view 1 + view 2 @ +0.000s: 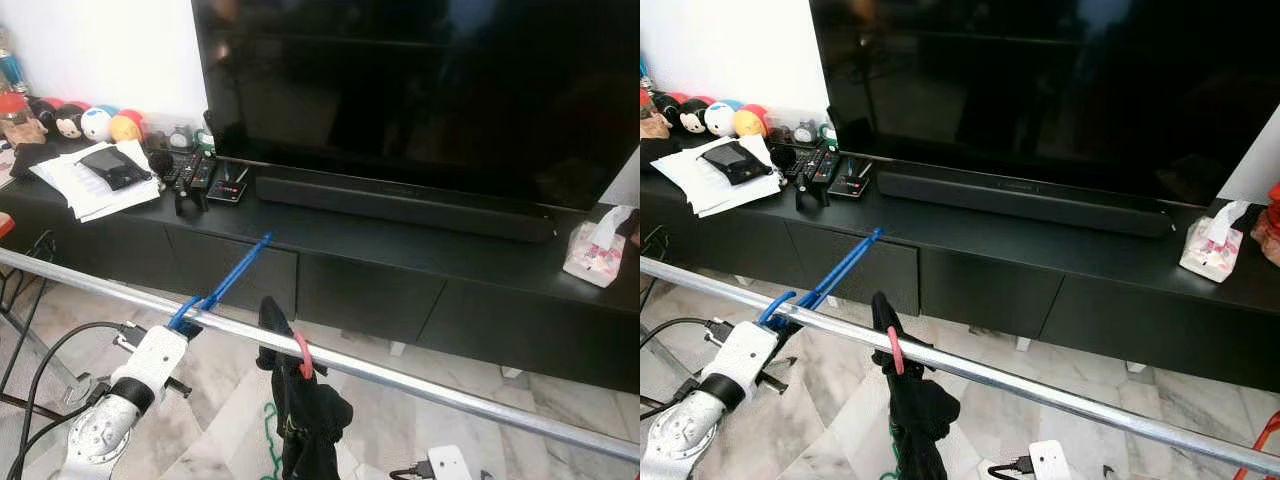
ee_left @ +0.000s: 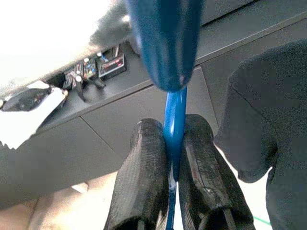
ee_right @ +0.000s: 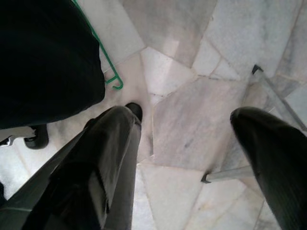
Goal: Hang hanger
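left gripper (image 2: 173, 165) clamps a blue hanger (image 1: 232, 274) hooked over the metal rail (image 1: 400, 375); right gripper (image 3: 192, 143), below that rail, fingers apart.

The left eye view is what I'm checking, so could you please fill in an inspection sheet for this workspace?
Surface: metal rail runs across before a black TV cabinet.
Job's things: blue hanger hooked at the rail; black garment on a pink hanger.
Clutter: papers, remotes, plush toys, tissue pack.
Grippers: left pincer shut on the blue hanger; right pincer open above the floor.
Cables: black cables by the left arm.
Surroundings: television, soundbar, marble floor.
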You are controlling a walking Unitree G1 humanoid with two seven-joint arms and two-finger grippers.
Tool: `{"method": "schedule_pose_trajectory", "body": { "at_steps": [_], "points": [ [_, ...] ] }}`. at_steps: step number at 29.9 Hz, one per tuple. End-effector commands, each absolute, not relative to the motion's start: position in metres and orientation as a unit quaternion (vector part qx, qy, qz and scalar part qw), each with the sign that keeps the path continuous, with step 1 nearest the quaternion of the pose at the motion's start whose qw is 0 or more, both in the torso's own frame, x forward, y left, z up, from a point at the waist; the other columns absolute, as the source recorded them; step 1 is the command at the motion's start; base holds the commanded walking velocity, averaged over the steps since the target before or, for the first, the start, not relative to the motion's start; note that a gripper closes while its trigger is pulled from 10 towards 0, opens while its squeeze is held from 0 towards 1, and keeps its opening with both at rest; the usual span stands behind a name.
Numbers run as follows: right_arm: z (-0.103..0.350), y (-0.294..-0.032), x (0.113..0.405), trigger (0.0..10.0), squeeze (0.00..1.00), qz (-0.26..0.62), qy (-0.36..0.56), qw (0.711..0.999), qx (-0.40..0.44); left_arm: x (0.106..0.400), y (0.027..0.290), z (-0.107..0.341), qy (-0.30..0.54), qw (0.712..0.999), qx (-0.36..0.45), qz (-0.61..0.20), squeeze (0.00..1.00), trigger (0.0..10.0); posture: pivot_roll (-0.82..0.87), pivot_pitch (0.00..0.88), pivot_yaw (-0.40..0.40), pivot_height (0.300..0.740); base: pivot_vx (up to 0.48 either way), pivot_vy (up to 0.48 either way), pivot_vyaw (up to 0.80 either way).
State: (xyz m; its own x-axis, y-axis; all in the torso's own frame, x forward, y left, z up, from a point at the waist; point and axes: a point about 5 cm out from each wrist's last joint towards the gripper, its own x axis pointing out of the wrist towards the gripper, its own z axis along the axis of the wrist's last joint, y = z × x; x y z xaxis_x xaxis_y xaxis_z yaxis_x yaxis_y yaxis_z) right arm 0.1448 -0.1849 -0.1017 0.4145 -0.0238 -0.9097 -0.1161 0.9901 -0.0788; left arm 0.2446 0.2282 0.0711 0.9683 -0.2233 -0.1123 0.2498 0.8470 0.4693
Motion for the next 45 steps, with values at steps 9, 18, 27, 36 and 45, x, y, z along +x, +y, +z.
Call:
{"method": "schedule_pose_trajectory", "body": {
  "at_steps": [9, 18, 27, 36, 45],
  "points": [
    [-0.101, -0.186, 0.146, 10.0, 0.00, 0.026, 0.538, 0.840, -0.067, 0.255, 0.239, 0.068, 0.060, 0.975, 0.210, -0.047, 0.00, 10.0, 0.02, 0.000, -0.065, 0.740, 0.000, 0.000, 0.00],
    [-0.101, -0.187, 0.145, 10.0, 0.00, 0.025, 0.539, 0.839, -0.067, 0.259, 0.253, 0.067, 0.088, 0.978, 0.187, -0.002, 0.00, 10.0, 0.02, 0.000, -0.064, 0.740, 0.000, 0.000, 0.00],
    [-0.101, -0.187, 0.145, 10.0, 0.00, 0.026, 0.538, 0.840, -0.068, 0.259, 0.248, 0.068, 0.087, 0.981, 0.176, -0.013, 0.44, 10.0, 0.02, 0.000, -0.065, 0.740, 0.000, 0.000, 0.00],
    [-0.101, -0.187, 0.145, 10.0, 0.00, 0.026, 0.539, 0.839, -0.068, 0.258, 0.247, 0.076, 0.061, 0.985, 0.159, -0.018, 0.96, 10.0, 0.02, 0.000, -0.065, 0.740, 0.000, 0.000, 0.00],
    [-0.101, -0.187, 0.145, 10.0, 0.00, 0.027, 0.539, 0.839, -0.068, 0.255, 0.245, 0.083, 0.047, 0.988, 0.144, -0.040, 0.96, 10.0, 0.02, 0.000, -0.065, 0.740, 0.000, 0.000, 0.00]
  ]
}}
